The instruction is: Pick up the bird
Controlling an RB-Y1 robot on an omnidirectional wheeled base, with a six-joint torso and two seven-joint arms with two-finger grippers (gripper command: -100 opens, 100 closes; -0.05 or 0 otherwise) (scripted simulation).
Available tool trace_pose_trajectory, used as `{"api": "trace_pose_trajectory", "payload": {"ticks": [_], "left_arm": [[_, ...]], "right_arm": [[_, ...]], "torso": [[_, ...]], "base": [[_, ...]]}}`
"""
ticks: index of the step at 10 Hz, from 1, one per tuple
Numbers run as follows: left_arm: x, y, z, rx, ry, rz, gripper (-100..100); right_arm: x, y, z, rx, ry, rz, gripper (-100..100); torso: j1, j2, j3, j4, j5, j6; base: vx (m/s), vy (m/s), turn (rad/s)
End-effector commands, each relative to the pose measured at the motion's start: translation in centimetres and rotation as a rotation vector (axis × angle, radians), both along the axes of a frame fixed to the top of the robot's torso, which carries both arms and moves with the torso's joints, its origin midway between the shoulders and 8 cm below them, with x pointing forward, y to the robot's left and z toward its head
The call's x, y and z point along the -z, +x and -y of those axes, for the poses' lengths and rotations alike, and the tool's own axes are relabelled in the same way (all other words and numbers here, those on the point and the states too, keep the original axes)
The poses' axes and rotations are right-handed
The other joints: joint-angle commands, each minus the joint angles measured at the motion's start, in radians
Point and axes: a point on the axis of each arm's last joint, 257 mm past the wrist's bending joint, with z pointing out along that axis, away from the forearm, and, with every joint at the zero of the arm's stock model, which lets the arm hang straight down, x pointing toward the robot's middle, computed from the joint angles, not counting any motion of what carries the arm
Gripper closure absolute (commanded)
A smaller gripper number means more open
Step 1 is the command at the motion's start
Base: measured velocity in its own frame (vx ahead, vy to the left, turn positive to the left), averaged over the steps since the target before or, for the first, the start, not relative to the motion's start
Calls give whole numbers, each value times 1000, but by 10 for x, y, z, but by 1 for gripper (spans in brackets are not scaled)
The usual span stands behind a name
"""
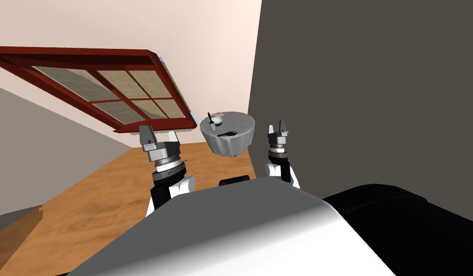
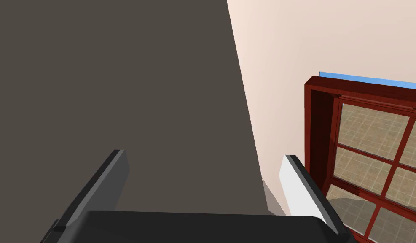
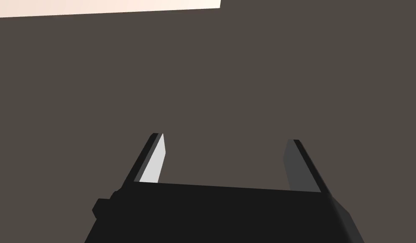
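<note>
A small round table (image 1: pixel 230 143) under a grey cloth stands ahead, against the corner of the dark wall. On it lie a dark, flat, elongated shape (image 1: pixel 228 134), a small white thing with a black top (image 1: pixel 212 124), and a dish (image 1: pixel 216 115) behind them. I cannot tell which of these is the bird. My left gripper (image 1: pixel 158 136) (image 2: pixel 203 154) is raised to the left of the table, open and holding nothing. My right gripper (image 1: pixel 276 128) (image 3: pixel 224 137) is raised to the right of it, facing the dark wall, also open and holding nothing. Both are short of the table.
A dark grey wall (image 1: pixel 364 96) runs close along my right side. A red-framed window (image 1: pixel 110 91) sits in the pale wall at the left. Wooden floor (image 1: pixel 110 191) stretches between me and the table.
</note>
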Motion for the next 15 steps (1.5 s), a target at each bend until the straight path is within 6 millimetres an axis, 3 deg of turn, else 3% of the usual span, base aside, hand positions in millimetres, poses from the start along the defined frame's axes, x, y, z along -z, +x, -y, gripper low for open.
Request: {"api": "trace_pose_trajectory", "payload": {"ticks": [1, 6, 15], "left_arm": [[-4, 5, 10, 27, 40, -8, -100], [-9, 36, 40, 111, 107, -56, -100], [3, 95, 73, 217, 111, -197, -100]], "right_arm": [[0, 0, 0, 0, 0, 0, 0], [0, 0, 0, 0, 0, 0, 0], [0, 0, 0, 0, 0, 0, 0]], "torso": [[0, 0, 0, 0, 0, 0], [2, 3, 2, 1, 0, 0], [0, -1, 0, 0, 0, 0]], "base": [[-22, 10, 34], [-50, 28, 36], [-1, 9, 22]]}}
